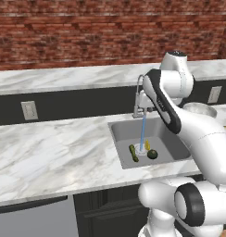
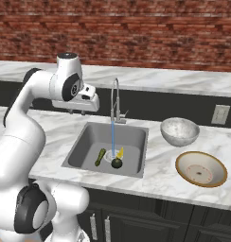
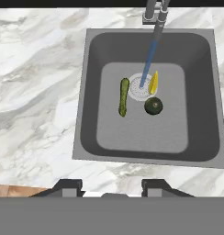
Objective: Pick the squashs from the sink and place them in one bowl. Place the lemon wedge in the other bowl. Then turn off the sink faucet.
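Note:
Down in the grey sink [image 3: 141, 133] lie a slim yellowish-green squash [image 3: 124, 97], a round dark green squash [image 3: 153, 106] and a small yellow lemon wedge [image 3: 153, 83], all close to the drain. Water streams from the chrome faucet [image 2: 115, 99] onto the drain. My gripper [image 2: 76, 112] hangs high above the sink, open with nothing between its fingers; in the hand view the gripper [image 3: 111, 186] looks straight down at the basin. On the counter right of the sink stand the grey-white bowl [image 2: 179, 131] and the shallow tan bowl [image 2: 201, 168], both empty.
White marble counter [image 2: 46, 127] spreads on both sides of the sink. A dark backsplash with a wall outlet [image 2: 220, 114] and a raised marble ledge run behind it, below a brick wall. Dark cabinets sit under the counter's front edge.

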